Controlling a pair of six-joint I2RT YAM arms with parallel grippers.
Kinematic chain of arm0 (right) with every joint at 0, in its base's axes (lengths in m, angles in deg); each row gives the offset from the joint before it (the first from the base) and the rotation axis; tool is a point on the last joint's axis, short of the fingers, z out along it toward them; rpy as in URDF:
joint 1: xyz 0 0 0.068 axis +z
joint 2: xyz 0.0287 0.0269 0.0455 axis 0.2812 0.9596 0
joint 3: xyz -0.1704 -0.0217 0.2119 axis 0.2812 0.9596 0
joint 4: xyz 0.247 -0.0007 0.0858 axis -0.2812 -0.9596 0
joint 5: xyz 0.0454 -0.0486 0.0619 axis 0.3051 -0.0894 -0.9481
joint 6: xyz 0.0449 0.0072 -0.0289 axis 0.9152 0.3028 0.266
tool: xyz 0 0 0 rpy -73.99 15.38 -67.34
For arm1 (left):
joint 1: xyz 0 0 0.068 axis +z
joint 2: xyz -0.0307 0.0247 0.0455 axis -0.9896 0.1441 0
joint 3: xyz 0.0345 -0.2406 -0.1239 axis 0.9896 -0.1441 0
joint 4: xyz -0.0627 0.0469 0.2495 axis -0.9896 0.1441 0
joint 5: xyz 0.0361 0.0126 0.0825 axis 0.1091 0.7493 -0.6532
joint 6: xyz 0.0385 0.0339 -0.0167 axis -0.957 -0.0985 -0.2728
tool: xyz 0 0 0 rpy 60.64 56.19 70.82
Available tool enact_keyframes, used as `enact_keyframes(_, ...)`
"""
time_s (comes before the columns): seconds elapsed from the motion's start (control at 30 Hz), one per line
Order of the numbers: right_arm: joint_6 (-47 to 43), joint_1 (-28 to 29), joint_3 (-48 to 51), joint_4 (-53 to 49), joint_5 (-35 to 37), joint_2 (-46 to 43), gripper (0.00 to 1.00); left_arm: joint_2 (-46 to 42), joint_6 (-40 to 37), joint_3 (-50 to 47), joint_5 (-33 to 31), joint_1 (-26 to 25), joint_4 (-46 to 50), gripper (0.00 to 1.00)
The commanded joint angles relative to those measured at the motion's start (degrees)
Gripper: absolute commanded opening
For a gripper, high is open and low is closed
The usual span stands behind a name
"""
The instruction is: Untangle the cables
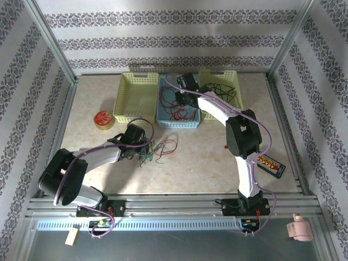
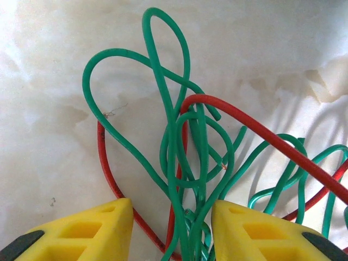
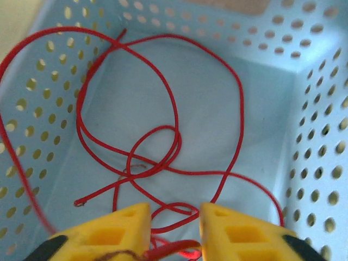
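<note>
Yellow-fingered left gripper (image 2: pixel 171 216) stands part open astride tangled thin green and red wire cables (image 2: pixel 179 147) on the beige marbled table (image 2: pixel 49 125). Right gripper (image 3: pixel 174 217), fingers apart, hangs over looping red wire (image 3: pixel 163 155) in a perforated blue plastic basket (image 3: pixel 321 163), beside a pale-yellow plastic basket (image 1: pixel 136 98); striped wallpaper (image 1: pixel 163 41) surrounds.

Left basket (image 1: pixel 136 97), middle basket (image 1: pixel 179 124) and right basket (image 1: pixel 237 89) lined up at the back of the table (image 1: pixel 206 157), cable loops (image 3: pixel 163 147) laid in the middle basket, more cables (image 1: pixel 220 92) in the right basket, a cable tangle (image 1: pixel 155 149) spread on the table before them, disc (image 1: pixel 103 118) set to their left.
</note>
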Motion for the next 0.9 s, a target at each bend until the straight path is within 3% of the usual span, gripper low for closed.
enact_keyframes(0.0, 2.07, 0.02, 1.37, 1.91, 2.73, -3.52, 0.43, -1.35, -0.52, 0.47, 0.24, 0.88, 2.03, 0.42)
enact_keyframes(0.07, 0.59, 0.45, 4.14, 3.51, 7.28, -6.88, 0.53, -1.38, -0.64, 0.56, 0.15, 0.88, 2.2, 0.42)
enact_keyframes(0.2, -3.39, 1.87, 8.92, 5.75, 11.2, -13.71, 0.55, -0.86, -0.85, 0.71, 0.5, 0.79, 2.12, 0.42)
enact_keyframes(0.4, -6.77, 4.92, 16.02, 5.05, 8.14, -21.65, 0.57, -0.45, -1.06, 1.39, 1.04, 0.87, 2.03, 0.42)
enact_keyframes(0.47, -6.35, 4.94, 19.46, 6.62, 4.9, -23.43, 0.66, -0.74, -1.01, 1.23, 0.99, 0.84, 2.04, 0.42)
enact_keyframes(0.57, -2.08, 0.72, 16.3, 4.91, -1.73, -19.34, 0.67, -0.8, -0.61, 0.15, 1.03, 0.88, 0.96, 0.42)
enact_keyframes(0.7, 1.23, -3.32, 4.35, -0.18, -9.13, -8.99, 0.67, 0.4, -0.48, 1.17, 1.38, 0.8, 1.89, 0.42)
enact_keyframes(0.87, 2.49, -3.75, -8.46, -9.89, -9.1, 1.09, 0.75, -0.65, 0.39, 0.53, 0.7, 0.61, 1.06, 0.42)
